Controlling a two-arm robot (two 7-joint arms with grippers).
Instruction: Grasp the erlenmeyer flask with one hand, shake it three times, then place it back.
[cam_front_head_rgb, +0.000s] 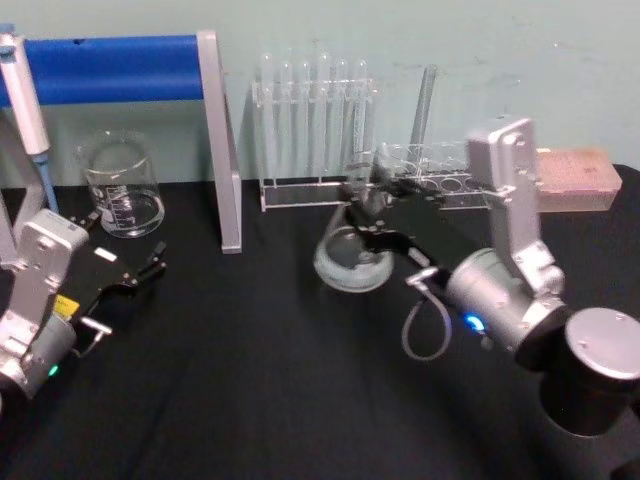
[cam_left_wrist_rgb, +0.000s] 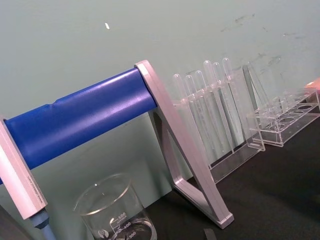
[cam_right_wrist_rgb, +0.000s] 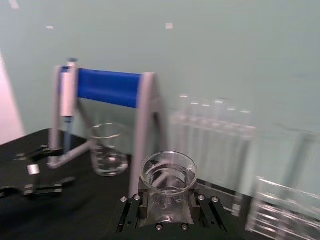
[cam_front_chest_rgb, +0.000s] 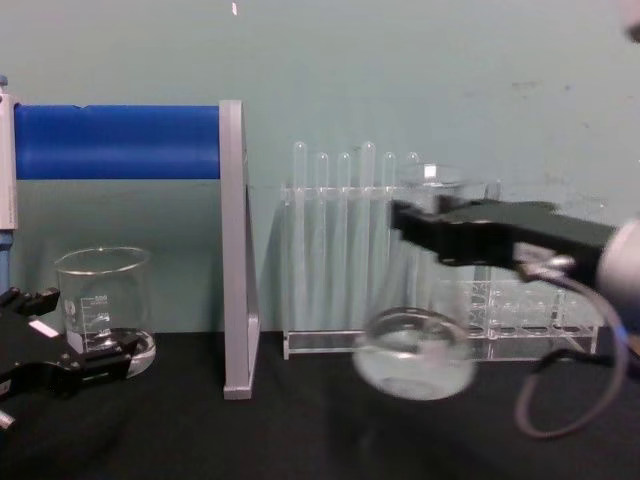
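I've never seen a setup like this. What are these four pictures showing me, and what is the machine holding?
This is a robot with two arms, each ending in a black two-fingered gripper. One picture looks down from its head and one looks forward from its chest. The other two come from a camera on each wrist.

On the black table stand a glass beaker, a rack of test tubes and a stand with a blue bar.

The right gripper is shut on the neck of a cone-shaped glass flask, holding it in front of the rack. The right wrist camera shows the flask's round mouth between the fingers. The left gripper rests open at the table's left side, near the beaker, and holds nothing.
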